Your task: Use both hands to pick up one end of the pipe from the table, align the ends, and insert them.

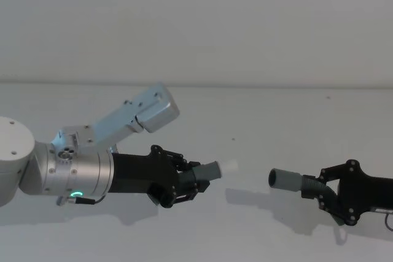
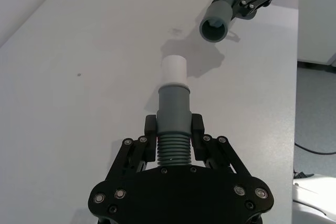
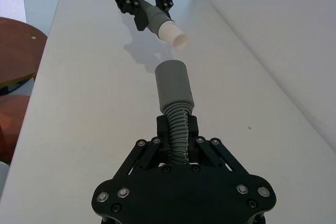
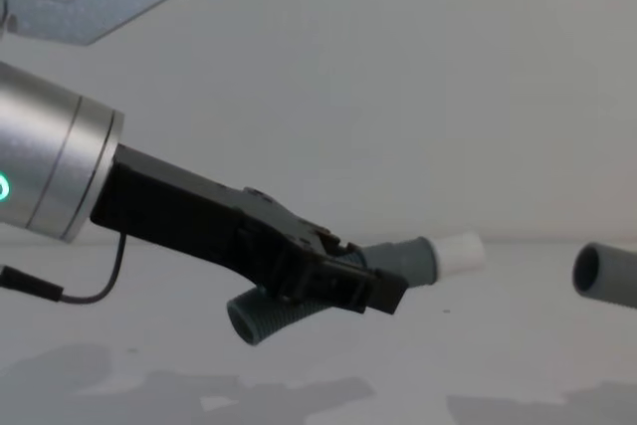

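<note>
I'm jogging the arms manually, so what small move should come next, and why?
Probably ease the left pincer toward the right pincer, steering the white tip at the grey socket mouth: both pipe ends are held aloft, facing each other, but a gap separates them.

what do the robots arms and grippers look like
The left arm is a thick silver cylinder with a green glowing ring, then a black section; a thin black cable hangs beneath. The left gripper and right gripper are black angular linkages with silver screws.
</note>
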{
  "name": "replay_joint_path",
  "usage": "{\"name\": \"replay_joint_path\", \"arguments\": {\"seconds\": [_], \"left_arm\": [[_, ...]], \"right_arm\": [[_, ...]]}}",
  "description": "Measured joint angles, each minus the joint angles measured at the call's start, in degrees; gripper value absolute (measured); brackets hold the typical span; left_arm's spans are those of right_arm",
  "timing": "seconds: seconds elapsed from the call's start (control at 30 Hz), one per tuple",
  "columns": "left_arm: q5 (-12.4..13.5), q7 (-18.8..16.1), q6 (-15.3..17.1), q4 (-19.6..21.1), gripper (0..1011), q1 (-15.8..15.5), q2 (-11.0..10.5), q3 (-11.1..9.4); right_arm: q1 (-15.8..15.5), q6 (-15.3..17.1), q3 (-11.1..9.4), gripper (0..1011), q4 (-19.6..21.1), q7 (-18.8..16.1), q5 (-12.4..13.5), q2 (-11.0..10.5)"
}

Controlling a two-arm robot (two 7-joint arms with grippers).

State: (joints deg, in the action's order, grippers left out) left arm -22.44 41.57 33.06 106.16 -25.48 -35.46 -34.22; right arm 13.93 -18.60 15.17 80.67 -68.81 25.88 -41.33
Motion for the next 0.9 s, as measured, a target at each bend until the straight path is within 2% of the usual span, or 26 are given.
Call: {"name": "replay_joint_path", "arguments": {"seconds": [0.9], "left_arm": [[-0.5, 0.7, -0.2, -0.4, 369, -0.9, 0.1, -0.7]], "right_arm": [[0.3, 0.0, 0.5, 164, -0.1, 0.3, -0.1, -0.1]]}}
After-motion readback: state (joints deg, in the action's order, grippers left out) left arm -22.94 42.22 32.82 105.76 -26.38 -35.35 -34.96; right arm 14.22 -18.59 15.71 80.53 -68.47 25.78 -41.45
